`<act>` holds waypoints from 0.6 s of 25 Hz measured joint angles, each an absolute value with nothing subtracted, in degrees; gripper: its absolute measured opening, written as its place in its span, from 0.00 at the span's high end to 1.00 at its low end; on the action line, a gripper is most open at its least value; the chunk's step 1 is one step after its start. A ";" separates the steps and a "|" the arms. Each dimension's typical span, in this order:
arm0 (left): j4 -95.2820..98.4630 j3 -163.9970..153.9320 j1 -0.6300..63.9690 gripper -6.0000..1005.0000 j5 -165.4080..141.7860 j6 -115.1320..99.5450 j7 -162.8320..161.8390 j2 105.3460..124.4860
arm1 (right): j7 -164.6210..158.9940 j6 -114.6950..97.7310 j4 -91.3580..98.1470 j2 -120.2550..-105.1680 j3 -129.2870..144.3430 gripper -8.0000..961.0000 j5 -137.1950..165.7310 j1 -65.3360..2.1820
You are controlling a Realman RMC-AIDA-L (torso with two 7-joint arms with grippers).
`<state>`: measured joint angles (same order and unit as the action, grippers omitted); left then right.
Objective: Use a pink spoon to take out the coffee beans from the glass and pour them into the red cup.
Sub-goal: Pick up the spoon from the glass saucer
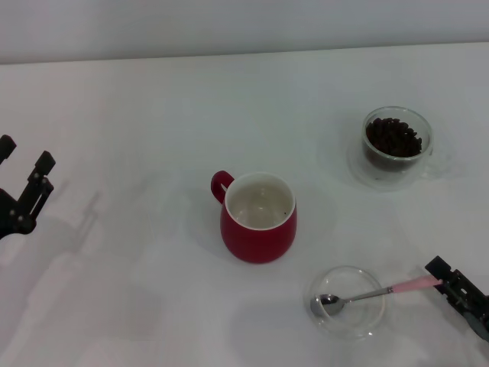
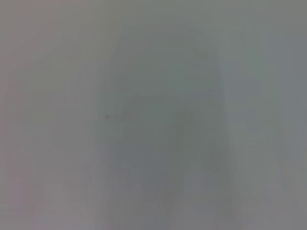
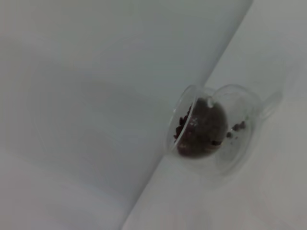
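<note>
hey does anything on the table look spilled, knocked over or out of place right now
Nothing stands out. The red cup and the glass stand upright, the coffee beans are all inside the glass, and the pink spoon lies across the shallow glass dish.

A white table (image 1: pixel 137 115) carries the red cup (image 1: pixel 258 218) at its middle, the glass (image 1: pixel 396 145) of coffee beans (image 1: pixel 393 137) farther back, and a shallow clear dish (image 1: pixel 348 301) nearest the robot.

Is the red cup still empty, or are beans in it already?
Empty: the red cup shows only its bare white interior in the head view, while the coffee beans all sit in the glass.
</note>
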<state>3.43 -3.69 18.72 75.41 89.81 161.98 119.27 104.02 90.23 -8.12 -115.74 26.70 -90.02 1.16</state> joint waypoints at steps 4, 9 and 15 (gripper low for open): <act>3.43 -3.69 18.63 0.45 75.41 89.63 161.98 119.27 | 104.14 90.48 -8.12 -115.68 27.49 0.14 -90.02 0.36; 3.43 -3.69 18.39 0.45 75.41 89.59 161.98 119.27 | 104.16 90.56 -8.11 -115.66 27.94 0.14 -90.03 -0.05; 3.43 -3.69 18.30 0.45 75.41 89.44 161.98 119.27 | 104.01 90.69 -8.08 -115.66 28.14 0.16 -90.06 -0.06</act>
<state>3.43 -3.69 18.30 75.41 89.44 161.98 119.27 104.01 90.69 -8.08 -115.66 28.14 -90.06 -0.06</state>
